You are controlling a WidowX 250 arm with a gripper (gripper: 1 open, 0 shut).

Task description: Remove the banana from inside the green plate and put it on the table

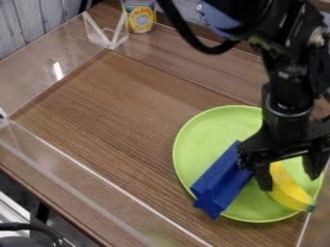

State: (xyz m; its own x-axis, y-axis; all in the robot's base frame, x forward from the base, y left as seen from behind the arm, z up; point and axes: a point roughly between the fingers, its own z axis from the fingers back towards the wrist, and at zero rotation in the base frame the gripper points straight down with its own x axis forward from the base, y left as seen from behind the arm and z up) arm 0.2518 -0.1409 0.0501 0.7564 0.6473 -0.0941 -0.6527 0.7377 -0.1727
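The green plate [219, 133] lies at the right front of the table [116, 106]. On its right part rests the yellow banana [291, 189], partly covered by my gripper [287, 168]. My gripper stands open and low over the plate, one finger on each side of the banana's upper end. A blue block [219, 181] lies across the plate's front left rim, just left of the fingers.
Low clear acrylic walls [52, 68] border the table on the left and back. A yellow-labelled can [139, 16] stands beyond the back wall. Bare wood stretches left of the plate.
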